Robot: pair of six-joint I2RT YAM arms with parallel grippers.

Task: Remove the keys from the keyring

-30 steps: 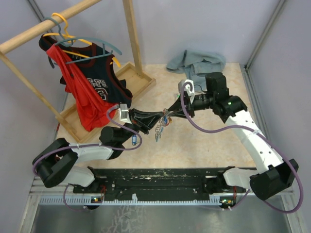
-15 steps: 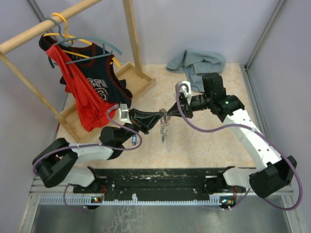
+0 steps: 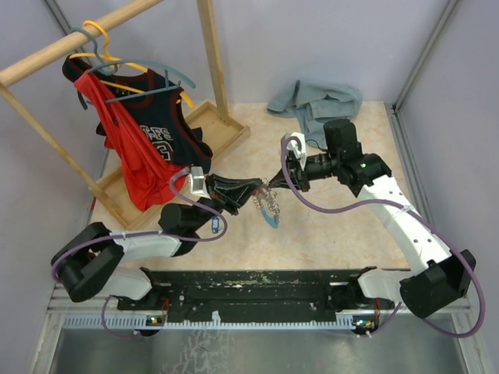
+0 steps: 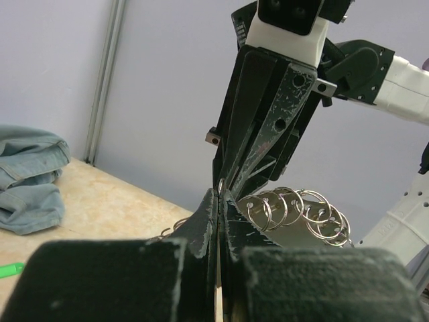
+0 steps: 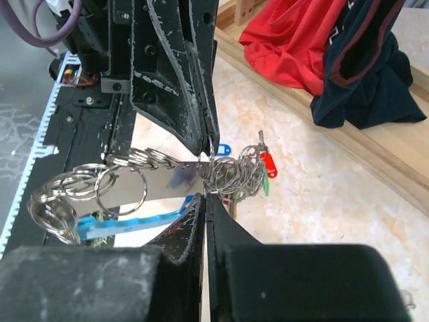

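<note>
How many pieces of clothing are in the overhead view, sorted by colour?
Red top: 1
Black jersey: 1
Blue-grey garment: 1
Total: 3

Top external: high behind arm bases [image 3: 382, 282], looking down over whole tabletop [image 3: 327, 226]. Left wrist: close along left gripper [image 4: 218, 201], facing right gripper [image 4: 231, 178]. Right wrist: close along own gripper, facing left gripper. Shared: keyring [image 5: 231, 176] at gripper meeting point.
</note>
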